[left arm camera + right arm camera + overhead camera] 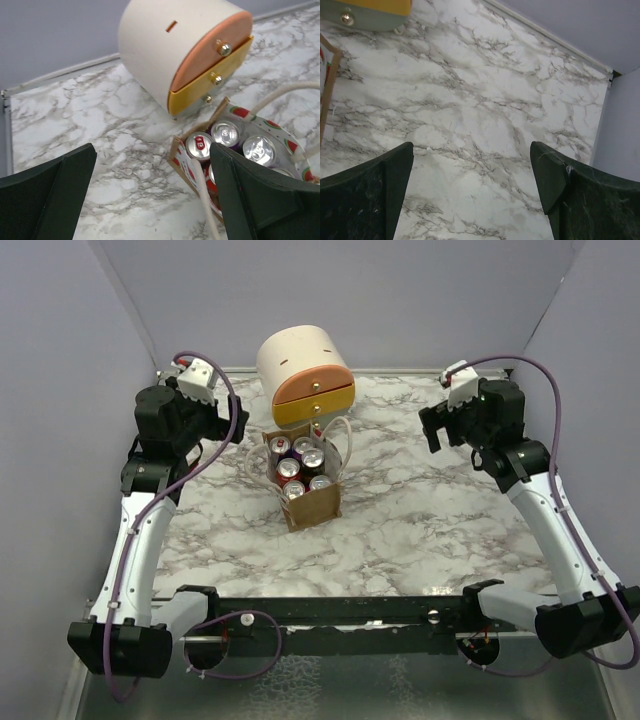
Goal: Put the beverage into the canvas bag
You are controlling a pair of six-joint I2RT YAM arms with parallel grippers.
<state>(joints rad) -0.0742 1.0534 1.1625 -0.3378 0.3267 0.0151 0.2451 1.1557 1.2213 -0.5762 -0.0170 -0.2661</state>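
The tan-brown canvas bag (310, 502) stands mid-table with cream loop handles and several beverage cans (290, 469) upright inside. In the left wrist view the bag (176, 156) shows at the right with can tops (200, 145), partly hidden by my finger. My left gripper (232, 426) is open and empty, raised left of the bag; in its own view the bag is at the right and the drawer box beyond. My right gripper (432, 432) is open and empty, raised at the right; in its own view it (471, 170) is over marble, with the bag's edge (329, 95) at far left.
A cream-and-orange rounded drawer box (303, 375) stands just behind the bag, seen also in the left wrist view (187, 47). The marble table (420, 530) is bounded by grey walls at the back and sides.
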